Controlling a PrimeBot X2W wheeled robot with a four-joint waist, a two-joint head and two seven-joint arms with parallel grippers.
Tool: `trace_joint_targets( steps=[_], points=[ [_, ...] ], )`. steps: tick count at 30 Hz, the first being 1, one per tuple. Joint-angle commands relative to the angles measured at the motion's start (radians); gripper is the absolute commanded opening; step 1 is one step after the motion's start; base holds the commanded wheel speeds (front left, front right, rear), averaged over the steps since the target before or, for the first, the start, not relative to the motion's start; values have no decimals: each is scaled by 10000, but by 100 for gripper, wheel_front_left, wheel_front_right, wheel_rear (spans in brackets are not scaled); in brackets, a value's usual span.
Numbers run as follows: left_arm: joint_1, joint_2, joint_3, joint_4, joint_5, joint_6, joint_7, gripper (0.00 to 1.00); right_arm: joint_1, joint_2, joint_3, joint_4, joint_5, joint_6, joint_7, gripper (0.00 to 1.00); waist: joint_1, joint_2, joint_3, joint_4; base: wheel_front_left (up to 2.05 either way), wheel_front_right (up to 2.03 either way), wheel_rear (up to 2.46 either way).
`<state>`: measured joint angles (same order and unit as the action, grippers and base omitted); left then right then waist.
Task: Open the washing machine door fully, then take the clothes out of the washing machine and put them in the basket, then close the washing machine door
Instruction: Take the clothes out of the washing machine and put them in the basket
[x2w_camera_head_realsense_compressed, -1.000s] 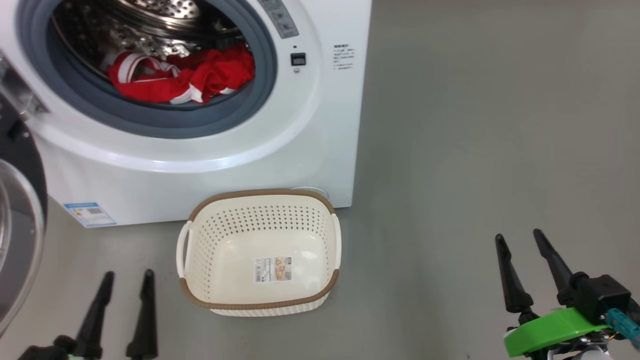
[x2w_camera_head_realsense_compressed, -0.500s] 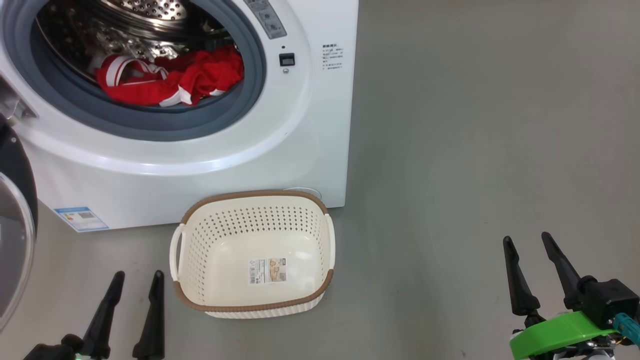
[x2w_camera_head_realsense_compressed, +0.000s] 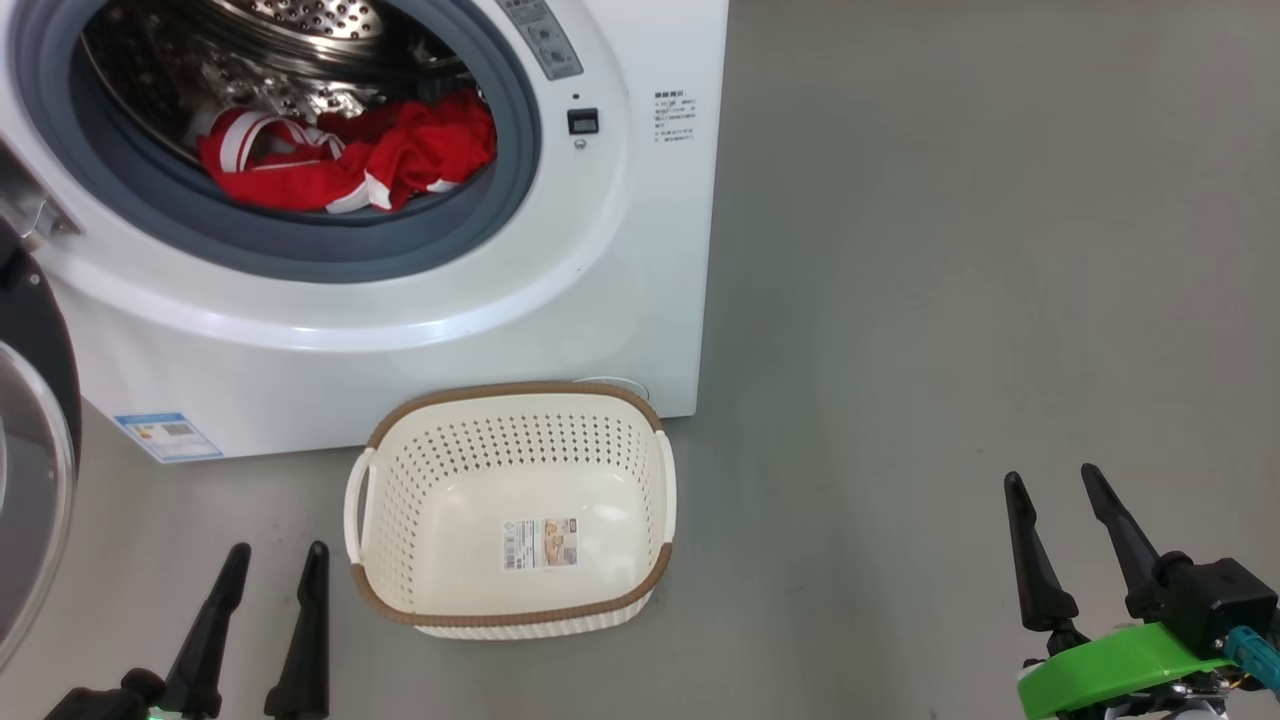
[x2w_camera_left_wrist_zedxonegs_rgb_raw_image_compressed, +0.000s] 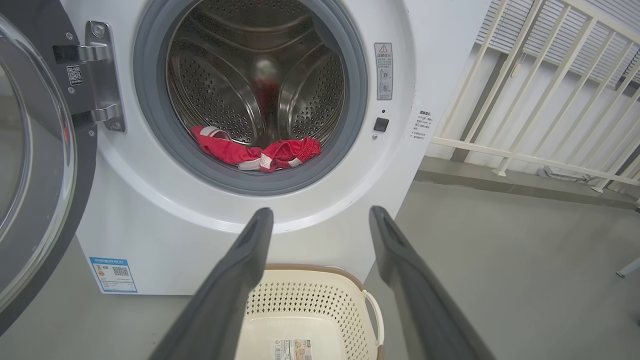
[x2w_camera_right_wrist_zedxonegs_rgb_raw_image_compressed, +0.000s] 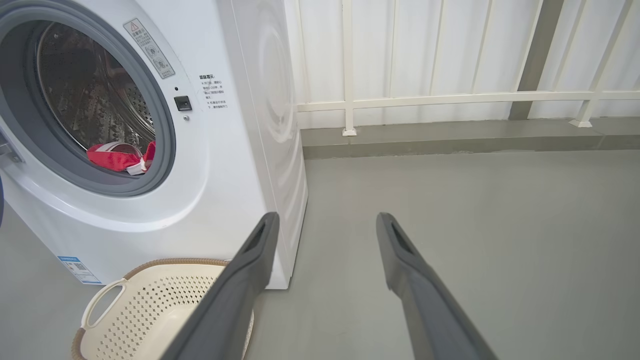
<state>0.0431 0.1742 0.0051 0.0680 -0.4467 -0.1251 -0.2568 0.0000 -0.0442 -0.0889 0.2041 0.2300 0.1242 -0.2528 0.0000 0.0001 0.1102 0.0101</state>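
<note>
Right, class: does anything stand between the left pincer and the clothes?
Nothing visible does: the door is swung aside, the clothes lie in the drum, and the basket sits low beside the open left pincer.

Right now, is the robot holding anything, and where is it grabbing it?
Nothing. The left hand and right hand are both open and empty; the clothes lie inside the washing machine.

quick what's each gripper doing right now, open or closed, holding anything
Left gripper: open, holding nothing.
Right gripper: open, holding nothing.
</note>
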Motion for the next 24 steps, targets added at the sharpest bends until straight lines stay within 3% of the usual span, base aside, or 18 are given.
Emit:
trace_joint_targets(
  steps=[1,24],
  points=[
    [-265,220,343,-225,-41,-55,-49,100,-69,-63,210,-222,38,65,-90,100,0,-1,4,-1,102,-102,0],
    [-582,389,297,-44,-86,-56,-49,100,-210,-61,317,-206,151,65,-90,100,0,-1,216,55,106,-106,0]
  ],
)
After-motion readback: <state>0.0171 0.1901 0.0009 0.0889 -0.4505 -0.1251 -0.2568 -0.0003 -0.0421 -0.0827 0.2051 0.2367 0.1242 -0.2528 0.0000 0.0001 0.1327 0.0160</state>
